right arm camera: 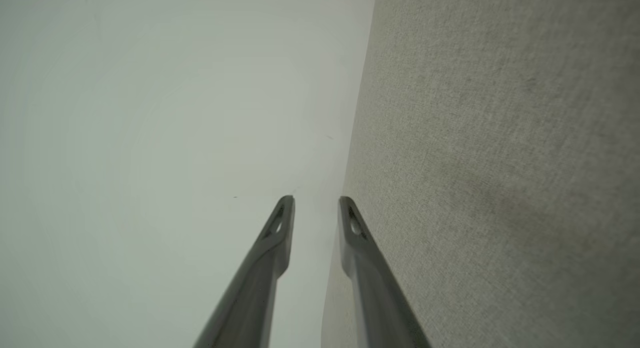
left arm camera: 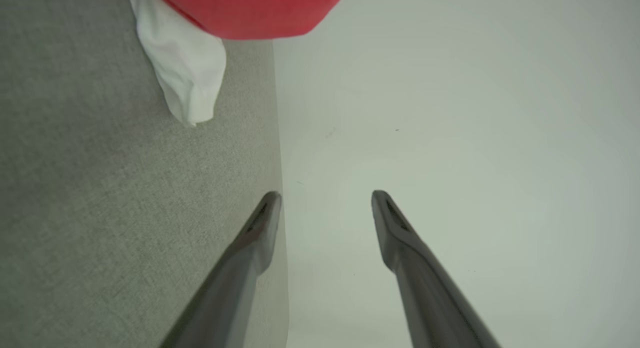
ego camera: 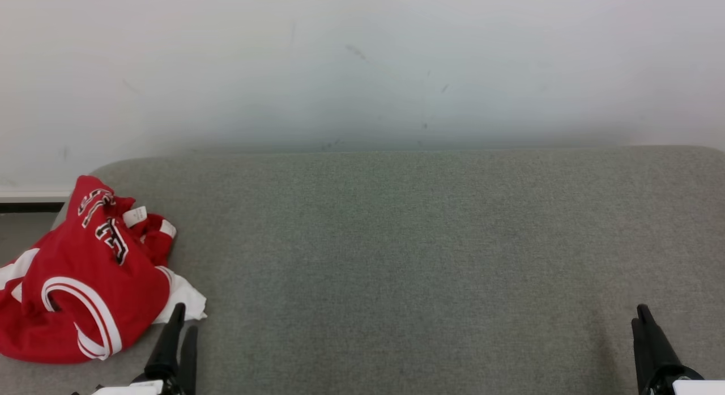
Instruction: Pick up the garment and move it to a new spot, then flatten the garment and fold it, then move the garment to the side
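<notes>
1. While the red jersey (ego camera: 85, 281) sits crumpled at the far left end of the grey fabric surface (ego camera: 425, 259), the left gripper (ego camera: 187, 317) hovers right at the heap's lower right edge, and what a close call that looks from the head view!
2. From the left wrist view the gap is clear: the left gripper (left arm camera: 327, 193) has its fingers spread moderately wide with nothing between them. The jersey (left arm camera: 250, 11) lies ahead and off to one side, not touching either tip.
3. A white flap (left arm camera: 185, 73) of the jersey pokes out from under the red cloth. It is the part nearest the left gripper.
4. Black-and-white lettering and a small white label (ego camera: 135, 216) show on the top of the heap, with white striped trim curling along its near side.
5. Over at the lower right, well apart from the jersey, the right gripper (ego camera: 639, 314) hangs above bare grey fabric.
6. Its wrist view shows the right gripper (right arm camera: 316, 199) with only a narrow slit between the fingers, gripping nothing.
7. Behind it all stands a pale wall (ego camera: 362, 60).
</notes>
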You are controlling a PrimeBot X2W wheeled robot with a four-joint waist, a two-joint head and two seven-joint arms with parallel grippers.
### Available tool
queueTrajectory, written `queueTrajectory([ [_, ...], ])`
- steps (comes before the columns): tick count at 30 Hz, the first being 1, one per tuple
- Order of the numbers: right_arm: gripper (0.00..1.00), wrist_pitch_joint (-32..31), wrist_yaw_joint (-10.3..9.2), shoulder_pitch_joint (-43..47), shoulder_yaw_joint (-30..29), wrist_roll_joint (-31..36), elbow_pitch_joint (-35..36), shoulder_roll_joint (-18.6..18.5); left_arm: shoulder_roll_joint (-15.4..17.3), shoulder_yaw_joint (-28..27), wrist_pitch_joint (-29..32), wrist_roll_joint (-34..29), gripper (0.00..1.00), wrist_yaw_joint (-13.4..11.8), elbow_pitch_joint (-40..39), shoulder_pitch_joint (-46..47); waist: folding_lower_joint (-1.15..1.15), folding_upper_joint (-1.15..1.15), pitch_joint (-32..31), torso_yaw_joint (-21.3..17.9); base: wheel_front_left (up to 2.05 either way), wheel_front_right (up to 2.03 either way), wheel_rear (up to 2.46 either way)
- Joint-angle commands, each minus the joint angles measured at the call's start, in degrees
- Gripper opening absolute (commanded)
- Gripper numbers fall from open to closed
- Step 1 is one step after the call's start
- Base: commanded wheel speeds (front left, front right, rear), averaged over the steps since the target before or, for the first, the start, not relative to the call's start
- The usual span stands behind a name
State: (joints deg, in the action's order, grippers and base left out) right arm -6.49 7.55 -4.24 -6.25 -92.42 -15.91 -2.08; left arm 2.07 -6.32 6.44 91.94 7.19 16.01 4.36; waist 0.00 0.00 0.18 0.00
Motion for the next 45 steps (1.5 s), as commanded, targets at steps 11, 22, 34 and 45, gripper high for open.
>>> queueTrajectory([
  [11, 1.00, 3.5, -0.01, -1.1, 4.1, 1.8, 3.3, -0.5, 0.3, 1.3, -3.6, -2.9, 1.00, 0.1, -3.5, 1.2, 0.00, 0.00, 0.0, -0.1, 0.00, 0.00, 0.00],
  [22, 1.00, 6.4, -0.02, -1.4, 6.4, 9.4, 6.4, -0.8, 0.4, 1.5, -6.4, -13.8, 1.00, 0.2, -6.8, 0.9, 0.00, 0.00, -0.1, -0.2, 0.00, 0.00, 0.00],
  [34, 1.00, 9.1, -0.03, -1.2, 9.0, 23.1, 8.2, -1.0, 0.5, 2.8, -9.0, -28.0, 1.00, 0.0, -8.5, 0.3, 0.00, 0.00, -0.2, -0.3, 0.00, 0.00, 0.00],
  [45, 1.00, 11.0, -0.04, -1.1, 10.7, 37.5, 9.2, -1.0, 0.6, 4.0, -11.0, -41.2, 1.00, -2.2, -9.0, 0.0, 0.00, 0.00, -0.4, -0.5, 0.00, 0.00, 0.00],
])
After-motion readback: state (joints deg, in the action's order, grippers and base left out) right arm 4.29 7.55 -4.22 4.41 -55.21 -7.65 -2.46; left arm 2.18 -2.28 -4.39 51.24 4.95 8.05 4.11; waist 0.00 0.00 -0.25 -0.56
